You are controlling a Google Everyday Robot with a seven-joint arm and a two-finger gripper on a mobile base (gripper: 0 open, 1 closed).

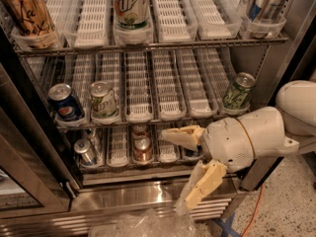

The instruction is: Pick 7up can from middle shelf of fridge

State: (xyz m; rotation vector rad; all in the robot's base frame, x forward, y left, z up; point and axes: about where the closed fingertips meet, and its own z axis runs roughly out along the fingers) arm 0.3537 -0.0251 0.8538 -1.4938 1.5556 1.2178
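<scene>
The 7up can (103, 98), pale whitish-green with a silver top, stands in the second lane from the left on the middle shelf (168, 90) of the fridge (123, 194). My gripper (176, 170) is open and empty, with cream fingers (183, 136) spread apart. It hangs low in front of the bottom shelf, to the right of and below the 7up can, well apart from it.
A Pepsi can (64, 102) stands left of the 7up can. A darker green can (237, 91) is at the shelf's right end. A tall white "UP" can (131, 4) is on the top shelf. Several cans (142, 148) sit on the bottom shelf. Crumpled clear plastic (143, 223) lies on the floor.
</scene>
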